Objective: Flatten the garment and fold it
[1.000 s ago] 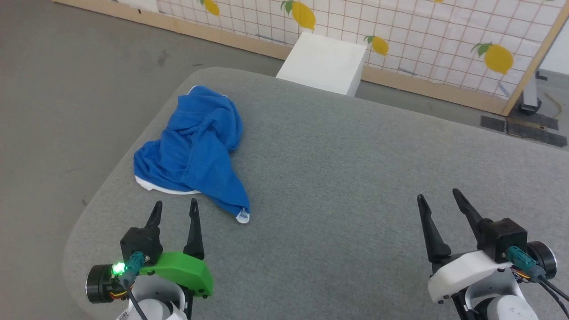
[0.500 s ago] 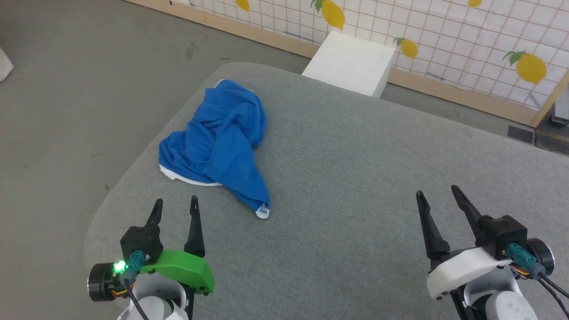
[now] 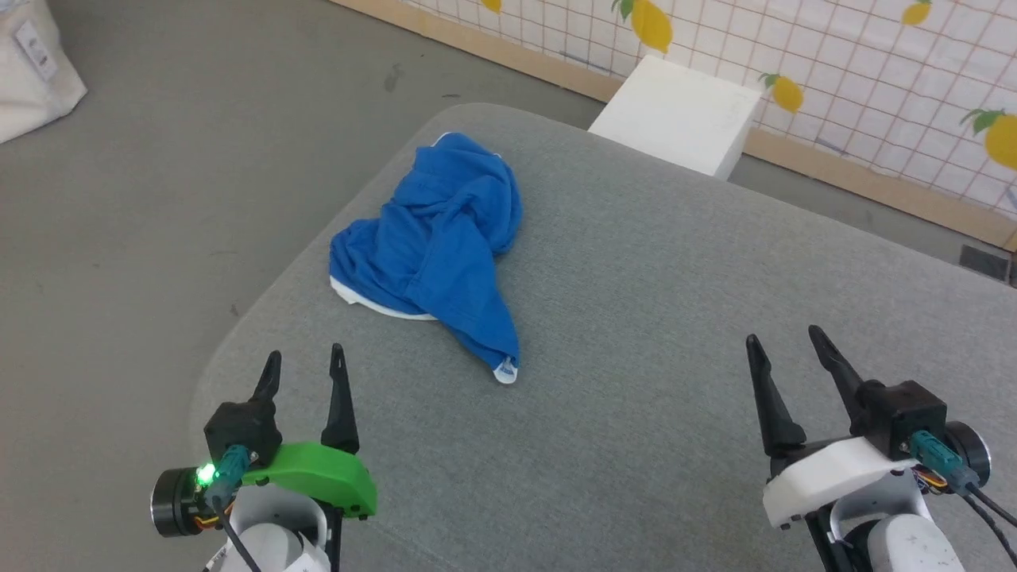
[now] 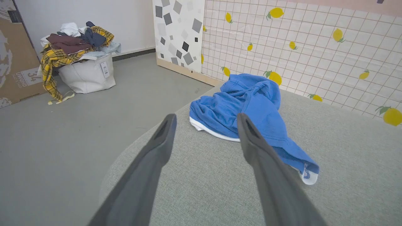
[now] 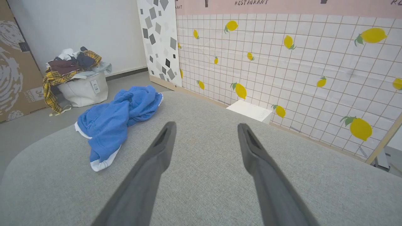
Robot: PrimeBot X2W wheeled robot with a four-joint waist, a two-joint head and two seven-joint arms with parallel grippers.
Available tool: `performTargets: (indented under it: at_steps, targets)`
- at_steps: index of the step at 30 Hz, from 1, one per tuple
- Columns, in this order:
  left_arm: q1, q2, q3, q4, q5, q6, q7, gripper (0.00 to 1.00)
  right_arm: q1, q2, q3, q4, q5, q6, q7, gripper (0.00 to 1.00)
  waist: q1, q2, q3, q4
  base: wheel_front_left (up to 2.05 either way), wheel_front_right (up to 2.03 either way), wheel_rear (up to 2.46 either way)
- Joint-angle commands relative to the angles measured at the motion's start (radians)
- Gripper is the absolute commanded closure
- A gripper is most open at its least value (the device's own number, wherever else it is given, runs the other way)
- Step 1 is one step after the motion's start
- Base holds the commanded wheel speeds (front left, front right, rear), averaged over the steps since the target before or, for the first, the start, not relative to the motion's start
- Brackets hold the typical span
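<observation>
Garment (image 3: 433, 238) lies crumpled in a bright blue heap on our grey padded table (image 3: 651, 334), toward its far left corner, at about 11 o'clock from us. A white hem peeks out along its near left edge. One narrow blue end trails toward 5 o'clock and finishes in a small white tip.

Our left gripper (image 3: 306, 351) hovers over the near left of the table, fingers spread apart with nothing between them. The heap sits at about 1 o'clock from it, near but not touching.

Our right gripper (image 3: 781, 334) hovers at the near right, fingers likewise apart and empty, well apart from the heap at its 10 o'clock.

Beyond the table, at 12 o'clock, a white box (image 3: 675, 119) stands before a lemon-patterned wall (image 3: 874, 71).
</observation>
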Motion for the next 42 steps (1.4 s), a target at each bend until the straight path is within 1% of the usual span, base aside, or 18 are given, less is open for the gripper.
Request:
performTargets:
  at_steps: [1,18,25,28,30,31,33,36,37,40,42]
  targets:
    - [-0.018,0.007,-0.004,0.006,-0.008,0.012,-0.011,0.0,-0.018,0.001,-0.001,0.003,0.008,-0.001,-0.01,0.0,0.0,0.0,0.004,0.013,0.0,0.0,0.0]
    - [-0.023,0.021,0.002,0.019,-0.048,0.047,-0.046,0.0,-0.038,0.002,-0.011,0.022,0.02,-0.002,-0.031,0.0,0.0,0.0,0.019,0.087,0.0,0.0,0.0]
    - [-0.025,0.027,0.01,0.018,-0.067,0.062,-0.06,0.0,-0.053,0.002,-0.017,0.023,0.02,-0.002,-0.034,0.0,0.0,0.0,0.049,0.102,0.0,0.0,0.0]
    - [-0.035,0.032,0.02,0.019,-0.082,0.063,-0.066,0.0,-0.064,0.002,-0.013,0.018,0.017,-0.002,-0.031,0.0,0.0,0.0,0.077,0.093,0.0,0.0,0.0]
    - [-0.054,0.042,0.035,0.013,-0.094,0.054,-0.066,0.0,-0.083,0.002,0.0,0.006,0.011,-0.002,-0.021,0.0,0.0,0.0,0.113,0.059,0.0,0.0,0.0]
    - [-0.109,0.064,0.059,0.012,-0.121,0.03,-0.061,0.0,-0.123,0.002,0.021,-0.014,-0.005,-0.002,-0.01,0.0,0.0,0.0,0.181,-0.006,0.0,0.0,0.0]
    - [-0.164,0.085,0.075,0.02,-0.146,0.011,-0.036,0.0,-0.15,0.002,0.031,-0.027,-0.015,-0.002,-0.005,0.0,0.0,0.0,0.232,-0.055,0.0,0.0,0.0]
    - [-0.257,0.122,0.112,0.028,-0.187,-0.006,0.014,0.0,-0.19,0.002,0.039,-0.039,-0.024,-0.002,-0.002,0.0,0.0,0.0,0.318,-0.14,0.0,0.0,0.0]
    - [-0.284,0.13,0.123,0.029,-0.204,-0.016,0.025,0.0,-0.199,0.002,0.038,-0.04,-0.026,-0.002,-0.004,0.0,0.0,0.0,0.338,-0.161,0.0,0.0,0.0]
    - [-0.362,0.181,0.149,0.043,-0.249,-0.055,0.087,0.0,-0.224,0.002,0.039,-0.038,-0.031,-0.002,-0.012,0.0,0.0,0.0,0.409,-0.243,0.0,0.0,0.0]
    - [-0.406,0.215,0.158,0.061,-0.271,-0.075,0.136,0.0,-0.231,0.002,0.03,-0.036,-0.033,-0.002,-0.02,0.0,0.0,0.0,0.446,-0.284,0.0,0.0,0.0]
